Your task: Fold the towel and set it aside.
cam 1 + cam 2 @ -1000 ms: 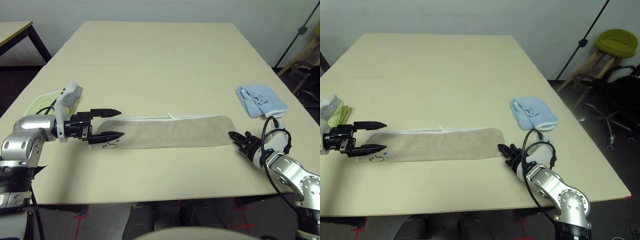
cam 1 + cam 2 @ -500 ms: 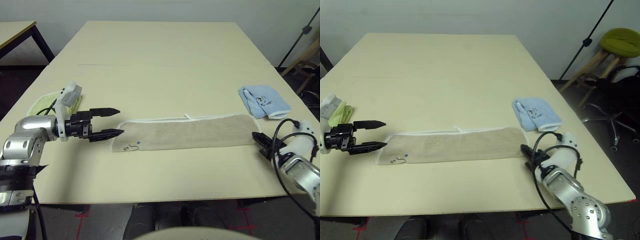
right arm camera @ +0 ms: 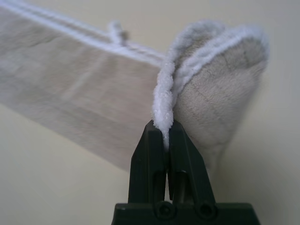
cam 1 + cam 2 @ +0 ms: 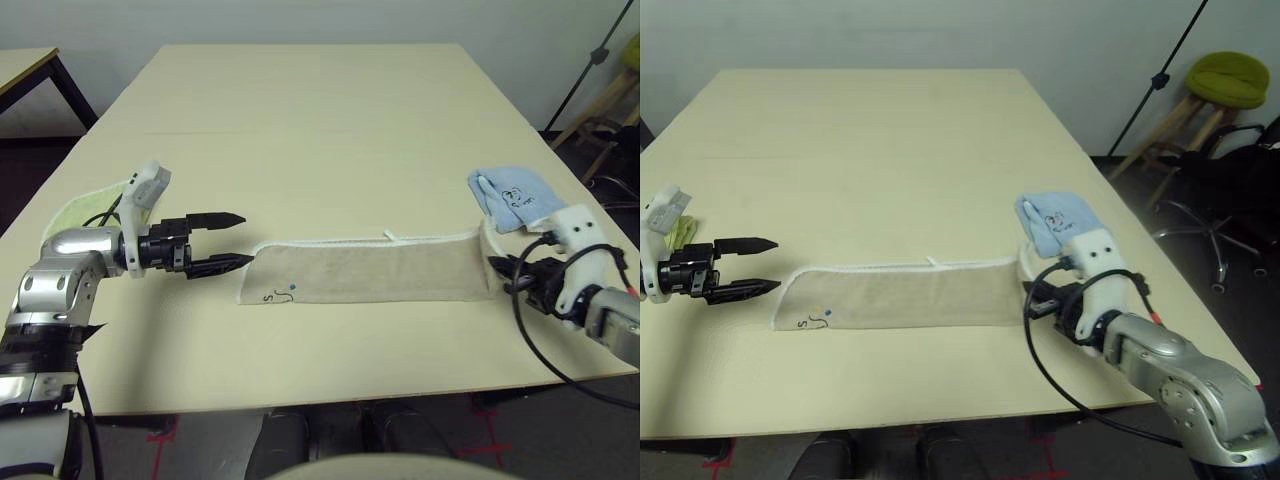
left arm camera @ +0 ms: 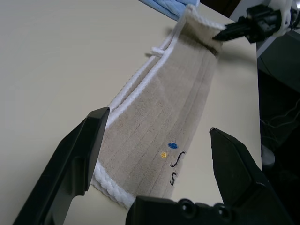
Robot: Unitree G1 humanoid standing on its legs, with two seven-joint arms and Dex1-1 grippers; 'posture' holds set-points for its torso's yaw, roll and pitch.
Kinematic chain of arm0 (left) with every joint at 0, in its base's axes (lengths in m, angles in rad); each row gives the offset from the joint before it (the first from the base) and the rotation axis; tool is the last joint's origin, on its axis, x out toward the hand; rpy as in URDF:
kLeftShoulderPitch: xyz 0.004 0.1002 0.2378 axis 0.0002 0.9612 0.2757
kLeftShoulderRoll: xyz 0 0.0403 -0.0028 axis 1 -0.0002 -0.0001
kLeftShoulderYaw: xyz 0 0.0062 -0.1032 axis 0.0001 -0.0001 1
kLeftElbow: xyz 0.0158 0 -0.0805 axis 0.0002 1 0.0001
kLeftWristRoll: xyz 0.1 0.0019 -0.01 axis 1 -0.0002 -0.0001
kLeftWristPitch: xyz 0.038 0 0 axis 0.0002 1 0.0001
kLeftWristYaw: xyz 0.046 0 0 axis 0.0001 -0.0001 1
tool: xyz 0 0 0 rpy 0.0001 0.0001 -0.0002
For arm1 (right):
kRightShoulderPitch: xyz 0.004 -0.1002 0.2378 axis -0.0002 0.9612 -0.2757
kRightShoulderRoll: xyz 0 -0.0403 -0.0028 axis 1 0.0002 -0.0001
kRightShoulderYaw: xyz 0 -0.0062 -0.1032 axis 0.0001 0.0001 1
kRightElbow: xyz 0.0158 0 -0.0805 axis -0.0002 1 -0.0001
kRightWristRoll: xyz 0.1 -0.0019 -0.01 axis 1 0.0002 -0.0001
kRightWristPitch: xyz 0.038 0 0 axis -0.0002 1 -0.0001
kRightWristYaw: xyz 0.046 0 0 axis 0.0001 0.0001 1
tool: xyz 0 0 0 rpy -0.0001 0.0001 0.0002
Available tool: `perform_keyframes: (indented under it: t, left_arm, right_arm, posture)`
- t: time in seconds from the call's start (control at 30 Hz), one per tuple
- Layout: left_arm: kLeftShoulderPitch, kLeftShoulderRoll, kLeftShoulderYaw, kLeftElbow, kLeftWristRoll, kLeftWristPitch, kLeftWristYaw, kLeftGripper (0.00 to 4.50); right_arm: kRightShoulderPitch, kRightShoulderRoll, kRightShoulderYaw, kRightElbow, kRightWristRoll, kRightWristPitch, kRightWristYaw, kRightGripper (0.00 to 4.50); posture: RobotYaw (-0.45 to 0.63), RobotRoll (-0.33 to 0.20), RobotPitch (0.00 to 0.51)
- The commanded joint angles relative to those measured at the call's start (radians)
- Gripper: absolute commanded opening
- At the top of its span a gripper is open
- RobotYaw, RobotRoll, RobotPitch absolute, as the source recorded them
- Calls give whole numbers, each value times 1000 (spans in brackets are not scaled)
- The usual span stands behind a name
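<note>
Table (image 4: 300, 120), cream top: blue towel (image 4: 515, 198) near its right edge; yellow-green towel (image 4: 85, 210) at its left edge.

The two head views look forward and down over the pale wooden table (image 4: 320, 100) from above its near edge, sharing nearly the whole tabletop. Each wrist view looks low and close along its own fingers at the long beige terry towel (image 5: 178, 108).
</note>
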Motion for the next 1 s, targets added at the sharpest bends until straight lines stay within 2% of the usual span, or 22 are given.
perform_keyframes:
  t: [0.03, 0.17, 0.3, 0.53, 0.87, 0.93, 1.0]
  left_arm:
    - [20, -2, 3, -27, -1, 11, 9, 4500]
    - [36, -2, 10, -50, -8, 20, 24, 4500]
    - [51, 1, 17, -71, -13, 29, 37, 4500]
    - [93, 5, 41, -110, -31, 44, 66, 4500]
    - [118, -5, 42, -142, -40, 55, 101, 4500]
    - [115, -8, 31, -143, -29, 56, 115, 4500]
    - [107, -13, 20, -157, -27, 69, 133, 4500]
  right_arm:
    - [-57, 30, 91, -4, -47, 36, 46, 9]
    - [-126, 76, 145, 18, -74, 84, 70, 9]
    - [-168, 123, 155, 31, -72, 132, 81, 9]
    - [-200, 156, 184, 58, -98, 176, 128, 9]
    - [-263, 215, 190, 91, -97, 248, 176, 9]
    - [-273, 227, 154, 97, -58, 314, 178, 505]
    - [-280, 195, 132, 84, -14, 367, 227, 1030]
  posture:
    - [29, 0, 87]
    - [44, 0, 89]
    - [44, 0, 89]
    - [91, 0, 81]
    - [104, 0, 79]
    - [103, 0, 79]
    - [103, 0, 79]
